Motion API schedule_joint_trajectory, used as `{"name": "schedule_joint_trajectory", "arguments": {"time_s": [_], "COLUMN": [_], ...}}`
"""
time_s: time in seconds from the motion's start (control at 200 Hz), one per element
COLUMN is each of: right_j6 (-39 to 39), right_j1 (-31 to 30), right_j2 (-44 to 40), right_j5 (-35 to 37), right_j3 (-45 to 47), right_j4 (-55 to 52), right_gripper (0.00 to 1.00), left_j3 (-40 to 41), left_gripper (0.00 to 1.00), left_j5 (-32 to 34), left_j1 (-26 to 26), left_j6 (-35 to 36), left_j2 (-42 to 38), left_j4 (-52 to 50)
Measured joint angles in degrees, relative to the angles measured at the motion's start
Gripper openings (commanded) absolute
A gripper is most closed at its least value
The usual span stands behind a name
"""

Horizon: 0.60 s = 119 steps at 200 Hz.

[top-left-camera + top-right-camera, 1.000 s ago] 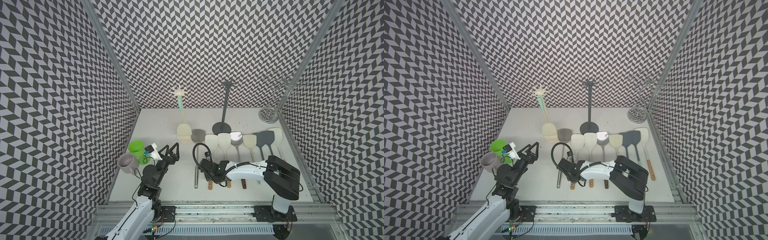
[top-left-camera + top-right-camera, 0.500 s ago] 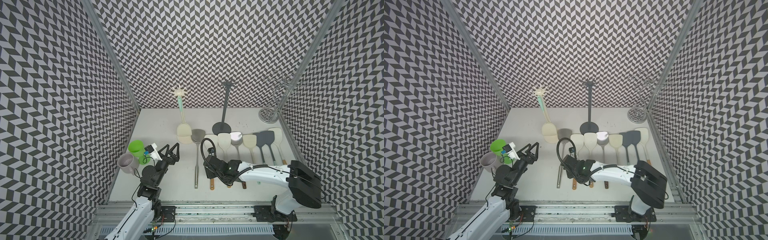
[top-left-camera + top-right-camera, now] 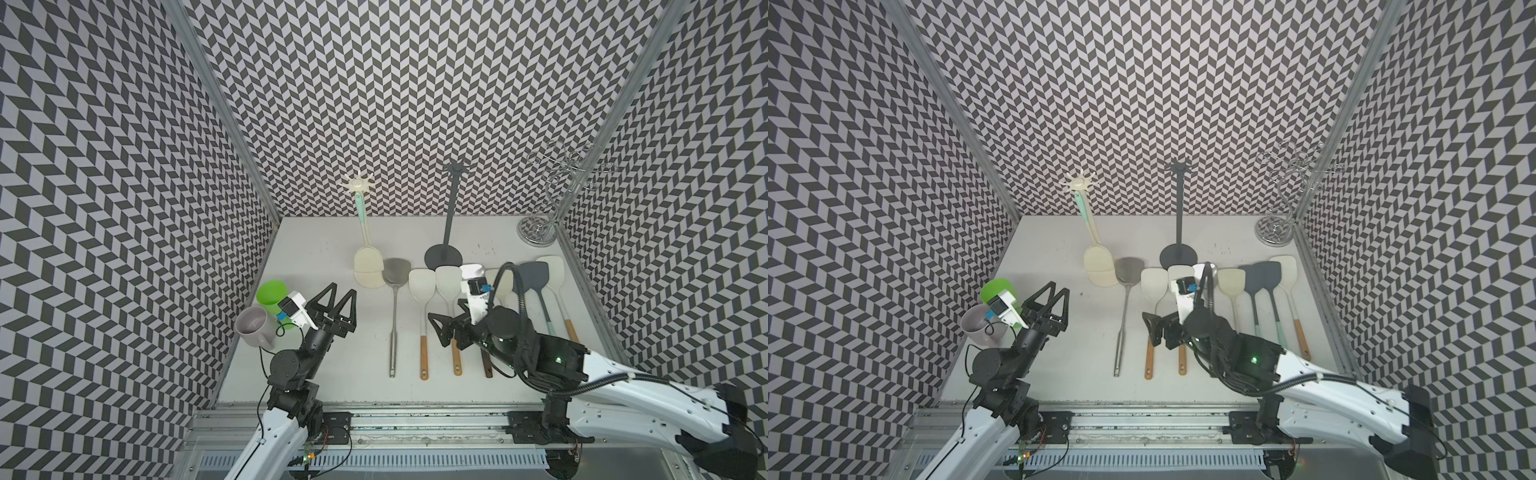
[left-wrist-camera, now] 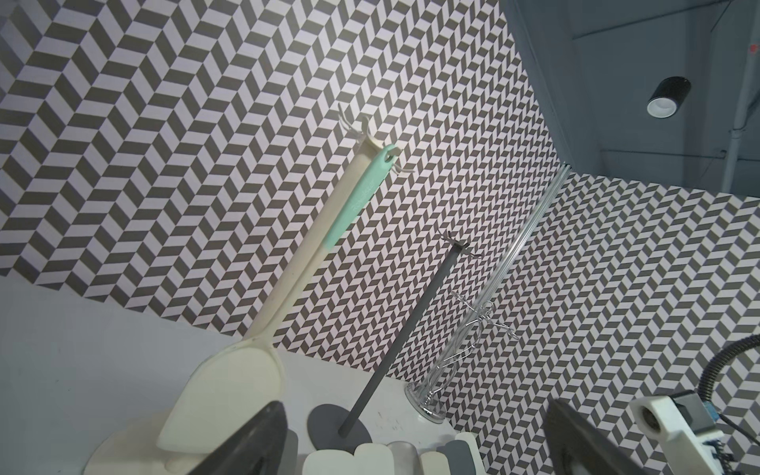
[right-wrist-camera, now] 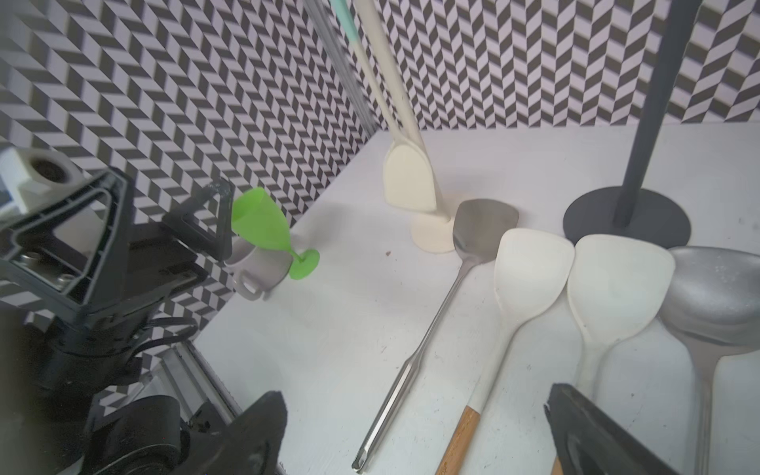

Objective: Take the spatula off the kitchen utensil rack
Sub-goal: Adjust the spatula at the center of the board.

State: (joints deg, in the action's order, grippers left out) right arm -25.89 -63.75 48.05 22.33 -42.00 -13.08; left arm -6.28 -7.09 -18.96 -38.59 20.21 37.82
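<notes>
Cream in the blade and mint-green in the grip, the spatula (image 3: 367,259) hangs by its handle end from a hook at the crown of the cream rack (image 3: 356,185), blade down beside the rack's round foot, though whether it touches the foot I cannot tell; that rack stands toward the far edge of the table (image 3: 316,249), on the side of its left edge; nothing else hangs anywhere, for the dark rack (image 3: 448,216) at the middle of the far edge and the wire rack (image 3: 538,224) in the far right corner are bare; before them a row of spatulas (image 3: 422,284) lies flat, heads toward the far edge, with the steel spatula (image 3: 397,271) at its left end, its head just beside the cream rack's foot; the right gripper (image 3: 448,328) is raised high over the wooden handles (image 3: 423,357) in that row, its jaws spread wide with nothing between them; the left gripper (image 3: 343,289) is raised near the left edge, jaws equally wide and empty, pointed toward the cream rack, just beside a green goblet (image 3: 272,293) and a grey mug (image 3: 252,330); I judge that the hanging spatula is yet to be lifted and that both arms are free for it; the next move calls for a gripper to reach the mint grip, close on it, raise it until its end clears the hook, then draw it away from the post without tipping a rack that looks light.
</notes>
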Motion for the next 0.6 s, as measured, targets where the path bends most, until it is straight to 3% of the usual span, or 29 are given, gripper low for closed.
{"name": "schedule_joint_trajectory", "arguments": {"time_s": [0.15, 0.275, 0.426, 0.596], "right_j6": [1.5, 2.4, 2.5, 1.8], "right_j1": [0.1, 1.1, 5.1, 12.6], "right_j2": [-10.3, -14.0, -13.0, -7.3], "right_j5": [4.2, 6.4, 5.7, -0.2], "right_j3": [7.2, 9.7, 9.8, 9.7], "right_j4": [2.9, 4.5, 7.8, 12.5], "right_gripper": [1.0, 1.0, 1.0, 1.0], "left_j3": [0.0, 0.1, 0.5, 0.3], "left_gripper": [0.99, 0.99, 0.99, 0.99], "left_j5": [1.1, 2.1, 3.1, 3.8], "left_j1": [-0.6, -0.8, -0.9, -0.9], "left_j6": [0.9, 1.4, 1.6, 2.4], "left_j2": [-2.7, -3.0, -1.4, 5.5], "left_j4": [-0.3, -0.5, -0.6, -0.7]}}
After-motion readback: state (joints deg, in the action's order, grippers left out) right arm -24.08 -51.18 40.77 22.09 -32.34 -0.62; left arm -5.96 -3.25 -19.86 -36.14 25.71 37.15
